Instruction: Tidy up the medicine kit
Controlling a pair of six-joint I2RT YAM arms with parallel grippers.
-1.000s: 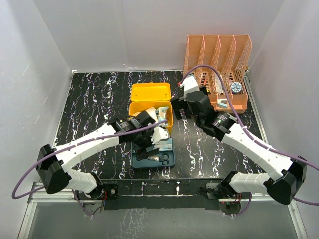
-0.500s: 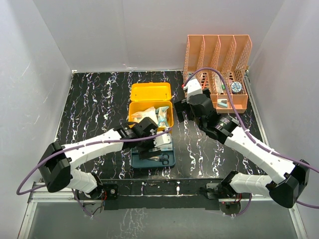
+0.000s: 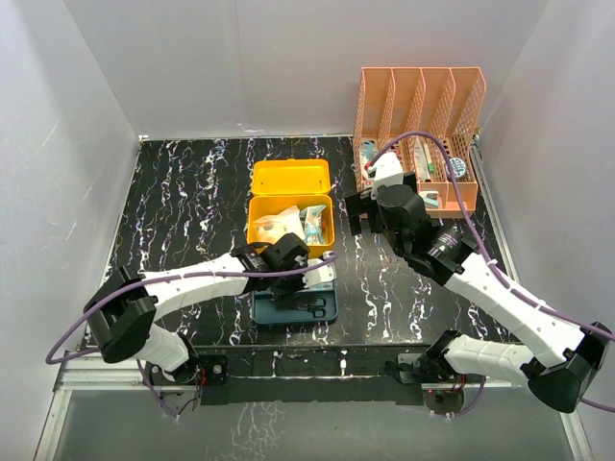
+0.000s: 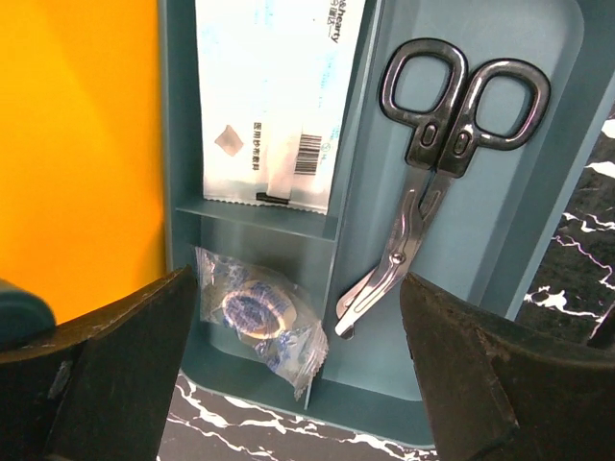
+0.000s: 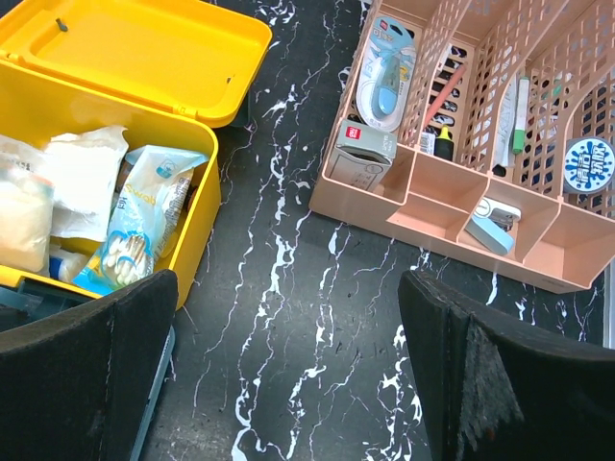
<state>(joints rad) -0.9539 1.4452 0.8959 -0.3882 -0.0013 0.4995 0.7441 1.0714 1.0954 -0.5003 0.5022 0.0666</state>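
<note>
The yellow medicine kit (image 3: 261, 206) stands open at the table's middle, its lid (image 3: 290, 178) folded back; packets fill it (image 5: 139, 226). Its teal insert tray (image 3: 264, 315) lies on the table just in front of it. In the left wrist view the tray (image 4: 519, 250) holds black-handled scissors (image 4: 437, 182), a white packet (image 4: 274, 106) and a wrapped tape roll (image 4: 252, 312). My left gripper (image 4: 298, 384) hovers open and empty over the tray (image 3: 293, 286). My right gripper (image 5: 288, 384) (image 3: 359, 223) is open and empty above bare table, between the kit and the rack.
An orange mesh file rack (image 3: 423, 115) stands at the back right and holds small items in its front trays (image 5: 452, 211), among them a round blue-white tin (image 5: 588, 163). White walls close in the table on three sides.
My left gripper has come down closer to the teal tray. My right gripper has barely moved.
</note>
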